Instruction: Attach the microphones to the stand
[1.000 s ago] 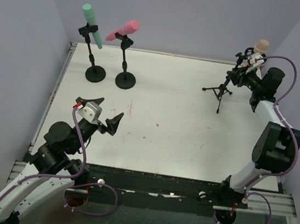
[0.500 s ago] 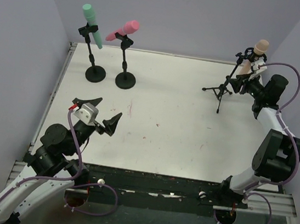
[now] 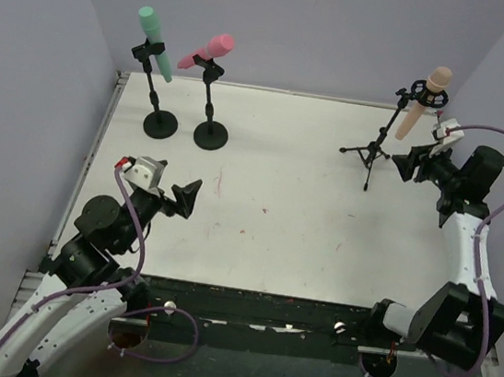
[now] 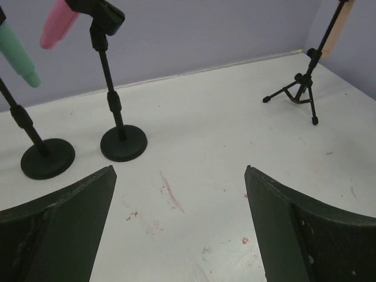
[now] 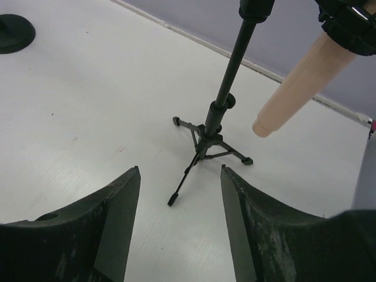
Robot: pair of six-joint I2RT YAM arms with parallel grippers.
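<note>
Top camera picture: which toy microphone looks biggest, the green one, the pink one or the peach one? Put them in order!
1. The teal-green microphone and the peach microphone look about equally long, so I cannot rank them.
2. The pink microphone looks shortest, though its different tilt may only make it seem so.

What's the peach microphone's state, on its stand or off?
On: the peach microphone sits tilted in the tripod stand, right tool clear of it.
</note>
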